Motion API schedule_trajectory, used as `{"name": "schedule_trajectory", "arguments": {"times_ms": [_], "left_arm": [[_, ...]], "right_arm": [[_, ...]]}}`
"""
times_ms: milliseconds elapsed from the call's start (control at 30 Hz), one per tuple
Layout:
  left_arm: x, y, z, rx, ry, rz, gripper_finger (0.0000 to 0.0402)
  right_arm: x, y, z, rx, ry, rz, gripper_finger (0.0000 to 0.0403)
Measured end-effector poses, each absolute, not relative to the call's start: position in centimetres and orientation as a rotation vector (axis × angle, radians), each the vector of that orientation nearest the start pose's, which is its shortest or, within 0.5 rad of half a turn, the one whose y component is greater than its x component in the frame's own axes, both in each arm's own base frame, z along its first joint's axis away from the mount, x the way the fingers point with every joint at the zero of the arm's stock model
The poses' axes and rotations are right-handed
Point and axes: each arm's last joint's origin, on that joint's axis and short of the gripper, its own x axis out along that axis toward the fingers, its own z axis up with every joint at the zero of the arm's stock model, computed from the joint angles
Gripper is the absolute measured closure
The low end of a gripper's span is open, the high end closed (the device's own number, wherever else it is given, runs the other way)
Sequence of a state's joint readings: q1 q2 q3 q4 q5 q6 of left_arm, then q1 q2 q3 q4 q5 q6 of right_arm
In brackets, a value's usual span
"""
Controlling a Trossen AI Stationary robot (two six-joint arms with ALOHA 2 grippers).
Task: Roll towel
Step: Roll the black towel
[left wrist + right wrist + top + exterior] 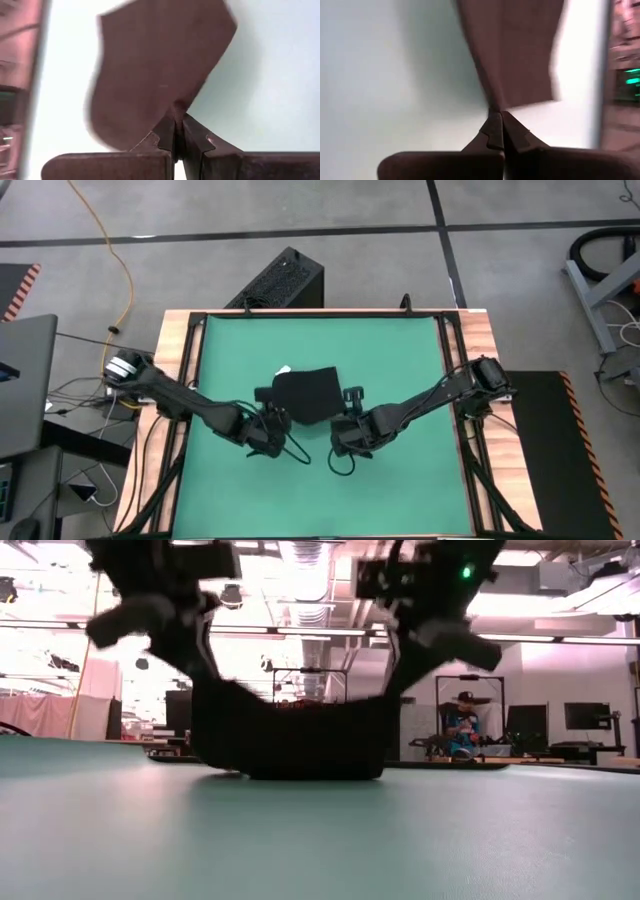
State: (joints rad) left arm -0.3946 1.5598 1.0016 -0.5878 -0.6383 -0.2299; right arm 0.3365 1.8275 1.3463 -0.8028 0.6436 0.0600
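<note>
The black towel (308, 393) lies at the middle of the green mat (400, 350), with its small white tag (283, 370) at the far left corner. My left gripper (177, 114) is shut on the towel's near left corner. My right gripper (496, 115) is shut on its near right corner. In the low view the towel (290, 735) hangs as a dark sheet between the two grippers, and its lower part rests on the mat. My left gripper pinches the towel's near left corner (175, 102) between its two fingertips, slanting down from the near left. That corner is lifted off the mat; the cloth spreads away from the fingers, and its far part lies on the mat. How many layers, I cannot tell. My right gripper pinches the towel's near right corner (494, 102) between its two fingertips, slanting down from the near right. The corner is raised clear of the mat, and the cloth fans out beyond the fingers toward the far side. How many layers, I cannot tell.
A hard black ribbed box (287, 278) stands on the floor beyond the table's far edge. Black frame rails (180, 360) run along the mat's left and right sides. Thin cable loops (296, 452) hang by the grippers. A person (462, 725) sits far off in the room.
</note>
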Motion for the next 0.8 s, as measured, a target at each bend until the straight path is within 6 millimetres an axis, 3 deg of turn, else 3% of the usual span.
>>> {"name": "schedule_trajectory", "arguments": {"times_ms": [100, 233, 500, 667, 800], "left_arm": [[26.9, -8.8, 22.8, 0.423, 0.924, 0.387, 0.0401], [26.0, -6.5, 24.1, 0.509, 0.95, 0.436, 0.0401], [26.3, 0.0, 25.6, 0.627, 1.035, 0.528, 0.0401], [26.8, 4.3, 26.2, 0.732, 1.076, 0.576, 0.0401], [27.0, 6.8, 27.2, 0.77, 1.03, 0.62, 0.0401]], "right_arm": [[34.6, 9.9, 22.6, -0.62, 1.127, -0.333, 0.0401], [34.7, 8.4, 23.9, -0.72, 1.15, -0.423, 0.0402], [35.4, 3.1, 26.4, -0.802, 1.138, -0.6, 0.0402], [34.6, -0.6, 29.7, -0.779, 1.066, -0.72, 0.0403], [33.6, -2.4, 32.2, -0.707, 0.987, -0.749, 0.0403]]}}
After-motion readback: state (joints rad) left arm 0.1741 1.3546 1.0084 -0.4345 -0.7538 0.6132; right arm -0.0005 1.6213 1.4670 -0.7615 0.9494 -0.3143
